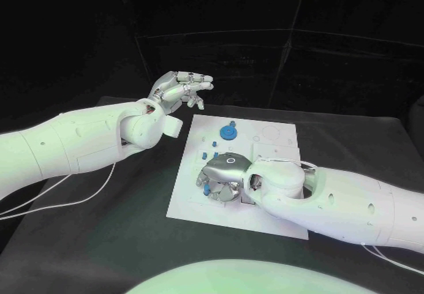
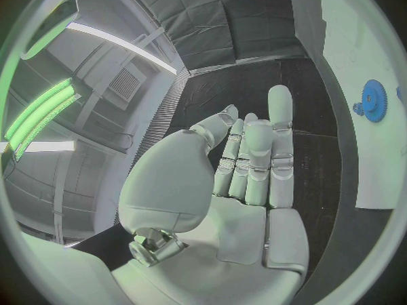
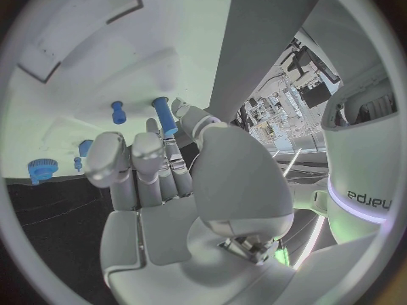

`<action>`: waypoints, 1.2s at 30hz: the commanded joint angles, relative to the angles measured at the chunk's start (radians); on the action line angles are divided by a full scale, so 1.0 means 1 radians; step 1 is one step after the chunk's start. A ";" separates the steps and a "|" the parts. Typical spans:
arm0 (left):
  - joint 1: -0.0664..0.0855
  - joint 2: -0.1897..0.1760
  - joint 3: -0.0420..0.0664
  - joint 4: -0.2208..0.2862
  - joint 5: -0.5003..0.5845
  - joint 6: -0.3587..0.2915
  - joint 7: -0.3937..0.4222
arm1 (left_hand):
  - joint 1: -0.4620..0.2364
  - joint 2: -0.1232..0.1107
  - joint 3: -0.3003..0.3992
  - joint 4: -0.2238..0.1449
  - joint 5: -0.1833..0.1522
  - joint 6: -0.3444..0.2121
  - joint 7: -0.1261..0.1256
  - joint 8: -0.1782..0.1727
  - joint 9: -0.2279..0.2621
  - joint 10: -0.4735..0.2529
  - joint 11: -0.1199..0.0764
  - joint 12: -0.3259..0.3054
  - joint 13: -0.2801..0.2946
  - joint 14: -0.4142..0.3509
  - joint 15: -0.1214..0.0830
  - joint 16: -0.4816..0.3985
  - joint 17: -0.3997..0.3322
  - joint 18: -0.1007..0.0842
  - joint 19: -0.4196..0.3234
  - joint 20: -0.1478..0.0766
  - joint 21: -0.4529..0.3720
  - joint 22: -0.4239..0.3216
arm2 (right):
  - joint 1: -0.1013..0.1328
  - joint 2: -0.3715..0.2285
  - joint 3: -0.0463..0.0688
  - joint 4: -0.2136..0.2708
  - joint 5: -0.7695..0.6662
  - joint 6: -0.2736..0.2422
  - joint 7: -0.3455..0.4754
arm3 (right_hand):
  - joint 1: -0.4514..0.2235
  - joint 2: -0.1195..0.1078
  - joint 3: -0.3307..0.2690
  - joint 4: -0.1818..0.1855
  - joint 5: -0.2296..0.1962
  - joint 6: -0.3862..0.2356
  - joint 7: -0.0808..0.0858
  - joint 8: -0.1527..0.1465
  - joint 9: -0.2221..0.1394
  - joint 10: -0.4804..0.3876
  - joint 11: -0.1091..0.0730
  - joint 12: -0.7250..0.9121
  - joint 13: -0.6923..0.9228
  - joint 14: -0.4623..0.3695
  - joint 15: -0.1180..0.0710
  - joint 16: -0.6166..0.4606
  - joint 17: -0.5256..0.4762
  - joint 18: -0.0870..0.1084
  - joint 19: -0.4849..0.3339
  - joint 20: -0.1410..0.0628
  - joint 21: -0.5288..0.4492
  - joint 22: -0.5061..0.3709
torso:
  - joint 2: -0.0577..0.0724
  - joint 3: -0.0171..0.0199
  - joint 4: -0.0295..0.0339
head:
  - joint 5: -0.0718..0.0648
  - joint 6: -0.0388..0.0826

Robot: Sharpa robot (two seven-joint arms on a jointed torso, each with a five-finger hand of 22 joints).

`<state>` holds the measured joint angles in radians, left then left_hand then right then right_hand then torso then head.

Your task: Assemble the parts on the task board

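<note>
Hovering off the task board (image 1: 274, 131), left hand (image 1: 179, 89) sits raised over bare black table (image 1: 115, 233) past the board's far-left corner, fingers spread and loosely curled, holding nothing. Wide open table on the left and near sides of the board; board's near edge stops short of the table's near edge.

Right hand (image 1: 225, 177) is low over the board's left-middle area, arm lying across the near-right corner. In the right wrist view its fingers are part open, not yet holding the blue peg (image 3: 163, 115) that stands upright by the thumb and fingertips; a second, shorter blue peg (image 3: 118, 112) stands in the board just beside it.

Blue gear (image 1: 228, 131) sits on the board's far half, well apart from the right hand, with a few small blue pieces (image 1: 215, 147) between gear and hand. Can't tell which holes they occupy.
</note>
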<state>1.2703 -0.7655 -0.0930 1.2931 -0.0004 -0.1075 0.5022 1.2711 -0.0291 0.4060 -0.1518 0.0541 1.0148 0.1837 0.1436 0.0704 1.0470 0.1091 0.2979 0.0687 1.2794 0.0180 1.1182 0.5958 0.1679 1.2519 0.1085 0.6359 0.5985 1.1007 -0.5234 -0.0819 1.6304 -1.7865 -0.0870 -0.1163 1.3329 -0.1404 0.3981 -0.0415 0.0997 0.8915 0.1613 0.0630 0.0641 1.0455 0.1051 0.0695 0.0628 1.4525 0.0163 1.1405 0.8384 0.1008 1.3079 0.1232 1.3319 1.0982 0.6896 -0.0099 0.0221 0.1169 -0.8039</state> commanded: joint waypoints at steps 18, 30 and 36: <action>0.002 -0.016 0.001 0.007 0.004 0.010 0.002 | 0.003 -0.002 -0.008 0.001 0.001 -0.005 -0.001 0.004 0.000 -0.004 -0.001 0.005 0.000 -0.006 -0.001 -0.006 -0.001 0.014 -0.005 0.005 -0.005 -0.001 | 0.044 -0.309 0.035 0.180 0.361 -0.260 0.021 | -0.062 0.010 -0.108 0.052 0.044 0.064 0.010 0.037 0.017 0.168 -0.017 0.141 0.039 0.014 -0.011 0.026 0.034 -0.007 0.020 -0.007 0.012 0.031 | -0.003 -0.0016 -0.0044 | -0.039 0.014; 0.002 -0.026 0.000 0.023 0.004 0.006 0.004 | 0.004 0.000 -0.010 0.001 0.001 -0.007 -0.001 0.007 0.000 -0.007 -0.001 0.009 0.000 -0.007 0.000 -0.006 -0.002 0.014 -0.004 0.005 -0.008 -0.003 | 0.058 -0.523 0.040 0.229 0.475 -0.171 -0.196 | -0.174 0.016 -0.352 0.249 0.119 0.130 -0.053 0.149 0.050 0.325 -0.090 0.663 0.568 0.046 -0.070 0.170 0.237 -0.041 0.112 -0.065 0.108 0.198 | -0.008 -0.0034 -0.0238 | -0.108 0.020; 0.001 -0.033 -0.009 0.027 0.004 0.006 0.005 | 0.004 0.000 -0.010 0.001 0.001 -0.007 -0.001 0.007 0.000 -0.007 -0.001 0.009 0.000 -0.007 0.000 -0.006 -0.002 0.014 -0.004 0.005 -0.008 -0.003 | 0.027 -0.569 0.035 0.250 0.410 -0.151 -0.313 | -0.143 0.036 -0.459 0.328 0.118 0.121 -0.065 0.208 0.081 0.314 -0.090 0.919 0.882 0.048 -0.072 0.200 0.281 -0.046 0.124 -0.068 0.125 0.228 | -0.013 -0.0016 -0.0319 | -0.123 0.014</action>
<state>1.2702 -0.7966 -0.1015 1.3172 -0.0004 -0.1059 0.5005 1.2711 -0.0291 0.3991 -0.1506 0.0541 1.0148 0.1837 0.1436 0.0704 1.0470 0.1091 0.3031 0.0687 1.2794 0.0180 1.1182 0.5947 0.1671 1.2519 0.1085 0.6313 0.5964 1.1313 -1.0881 -0.0462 1.8716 -1.3515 -0.2701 -0.3197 1.1832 -0.1086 -0.0467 0.2819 0.2214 1.0125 0.1021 0.2639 0.1410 1.3573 0.0159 0.9638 0.9127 1.4667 -0.0489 1.3360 1.1139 0.0619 1.4265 0.0552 1.4513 1.3082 0.6798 -0.0126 -0.0042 -0.0001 -0.7875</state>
